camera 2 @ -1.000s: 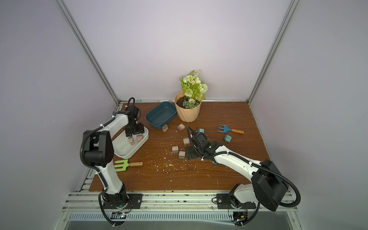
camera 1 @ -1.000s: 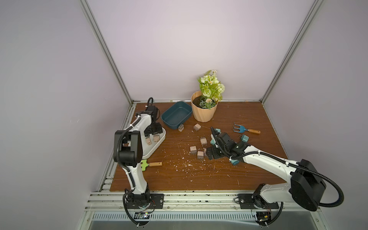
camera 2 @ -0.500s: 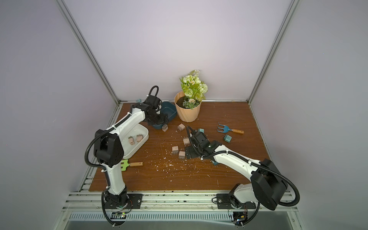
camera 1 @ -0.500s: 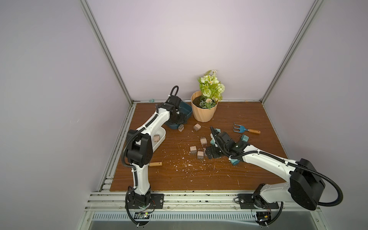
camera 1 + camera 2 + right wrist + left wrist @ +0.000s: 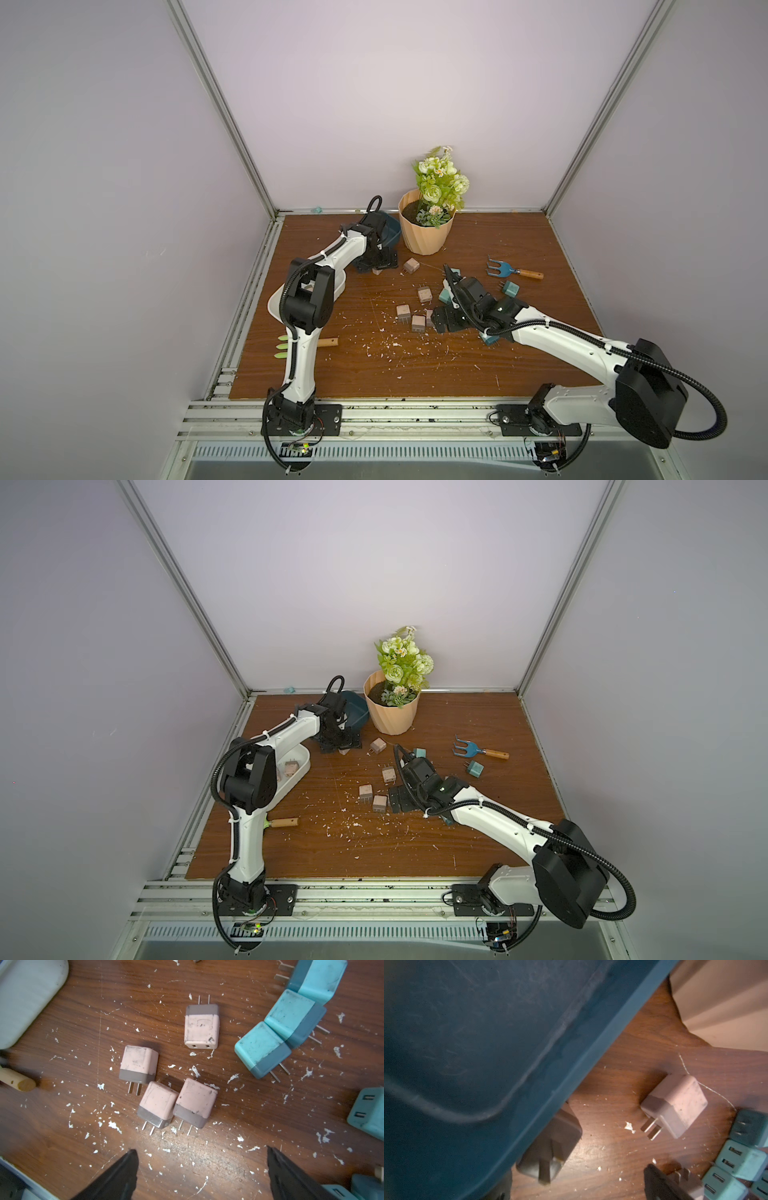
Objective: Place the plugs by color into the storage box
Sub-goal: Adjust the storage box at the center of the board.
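Near the centre of the table, the right gripper hovers, jaws spread wide and empty, with four beige-pink plugs at its 9 o'clock and teal plugs at 12. Toward the table's 11 o'clock, the left gripper, jaws also apart, sits by the teal tray over another beige plug. Likely best: grip the lone plug by its flat sides, clear of prongs and neighbours, then carry it to the white tray at 9 o'clock.

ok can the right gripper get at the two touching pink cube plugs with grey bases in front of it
Probably yes. The right gripper is open, and only bare wooden table with white flecks lies between it and the two pink plugs. They touch, so lifting one may nudge the other.
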You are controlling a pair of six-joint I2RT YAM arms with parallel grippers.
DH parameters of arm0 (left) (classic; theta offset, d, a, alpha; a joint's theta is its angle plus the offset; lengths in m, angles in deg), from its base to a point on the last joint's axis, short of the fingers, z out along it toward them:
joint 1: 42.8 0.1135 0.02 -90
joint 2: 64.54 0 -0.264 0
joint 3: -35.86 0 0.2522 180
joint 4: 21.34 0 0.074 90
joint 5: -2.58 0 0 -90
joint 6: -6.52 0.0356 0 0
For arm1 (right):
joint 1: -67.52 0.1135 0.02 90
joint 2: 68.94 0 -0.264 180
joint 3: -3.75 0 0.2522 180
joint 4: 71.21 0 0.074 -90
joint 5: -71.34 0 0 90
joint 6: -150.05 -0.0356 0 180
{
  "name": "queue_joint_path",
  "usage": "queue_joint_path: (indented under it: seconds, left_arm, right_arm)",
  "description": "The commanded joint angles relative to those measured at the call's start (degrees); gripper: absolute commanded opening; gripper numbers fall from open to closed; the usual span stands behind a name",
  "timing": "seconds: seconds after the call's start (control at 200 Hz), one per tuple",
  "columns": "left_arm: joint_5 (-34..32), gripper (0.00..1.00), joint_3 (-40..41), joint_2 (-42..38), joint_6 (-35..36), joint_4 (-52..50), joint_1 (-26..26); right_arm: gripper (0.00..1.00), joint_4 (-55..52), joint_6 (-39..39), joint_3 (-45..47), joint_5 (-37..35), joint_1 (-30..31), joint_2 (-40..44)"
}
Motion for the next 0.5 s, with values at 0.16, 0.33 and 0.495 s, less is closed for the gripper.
queue_joint_path:
  seconds: [0.16,0.33,0.495]
  left_arm:
    - [-4.26,1.00,-3.87,3.57,-2.17,0.69,-0.10]
    - [-6.49,0.96,-5.13,5.39,-1.10,-0.21,-0.08]
    - [-8.10,0.84,-4.88,5.77,-0.40,-0.93,-0.10]
  right_arm:
    - [0.99,-0.09,-1.15,0.51,-1.67,-0.11,1.38]
    - [0.99,0.04,-1.41,0.47,-1.51,-0.12,0.86]
    - [0.99,0.29,-1.66,0.15,-1.26,-0.11,0.23]
